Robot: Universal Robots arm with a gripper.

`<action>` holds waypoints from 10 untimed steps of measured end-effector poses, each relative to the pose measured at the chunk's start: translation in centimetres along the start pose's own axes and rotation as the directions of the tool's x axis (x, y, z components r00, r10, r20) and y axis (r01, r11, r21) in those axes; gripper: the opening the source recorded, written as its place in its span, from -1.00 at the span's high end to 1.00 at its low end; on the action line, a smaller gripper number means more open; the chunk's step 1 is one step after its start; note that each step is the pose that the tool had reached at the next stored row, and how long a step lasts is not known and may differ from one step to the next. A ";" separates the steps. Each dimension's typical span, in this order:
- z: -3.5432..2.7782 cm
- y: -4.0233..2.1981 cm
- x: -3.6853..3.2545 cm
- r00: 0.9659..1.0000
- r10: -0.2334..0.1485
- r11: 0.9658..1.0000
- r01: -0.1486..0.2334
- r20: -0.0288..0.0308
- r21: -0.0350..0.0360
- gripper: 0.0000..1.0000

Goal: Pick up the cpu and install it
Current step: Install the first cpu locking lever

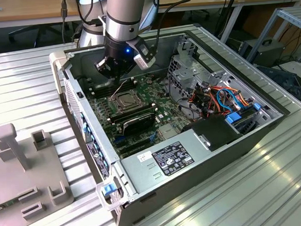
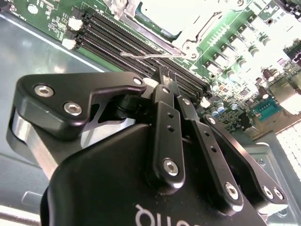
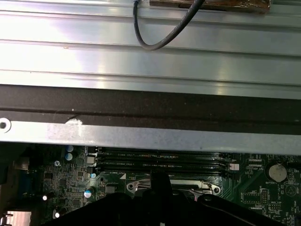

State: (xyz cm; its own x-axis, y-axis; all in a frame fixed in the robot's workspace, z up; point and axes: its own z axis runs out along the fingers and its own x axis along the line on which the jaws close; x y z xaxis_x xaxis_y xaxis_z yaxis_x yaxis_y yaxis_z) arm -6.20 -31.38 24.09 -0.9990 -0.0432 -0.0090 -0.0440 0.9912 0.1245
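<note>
So gripper point(image 2: 162, 75) inside case point(image 1: 205, 155), fingers pinched together near socket point(image 1: 125, 100); can't tell if cpu held or seated.

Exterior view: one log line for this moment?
hand | shut, inside open computer case | above motherboard socket near memory slots | cpu: cannot tell

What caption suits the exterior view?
Robot arm's gripper lowered inside an open computer case, just above the motherboard socket.
</note>
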 end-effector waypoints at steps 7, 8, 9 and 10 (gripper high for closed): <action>0.62 -0.11 -0.65 1.000 0.000 1.000 0.000 0.000 0.000 0.79; 0.62 -0.11 -0.65 1.000 0.000 1.000 0.000 0.000 0.000 0.79; 0.63 -0.11 -0.65 1.000 0.000 1.000 0.000 0.000 0.000 0.79; 0.63 -0.11 -0.65 1.000 0.000 1.000 0.000 0.000 0.000 0.79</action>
State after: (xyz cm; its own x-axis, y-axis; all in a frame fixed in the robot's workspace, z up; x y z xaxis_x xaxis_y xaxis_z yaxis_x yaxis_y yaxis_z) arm -5.54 -31.39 23.45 -0.9990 -0.0431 -0.0089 -0.0439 0.9913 0.1243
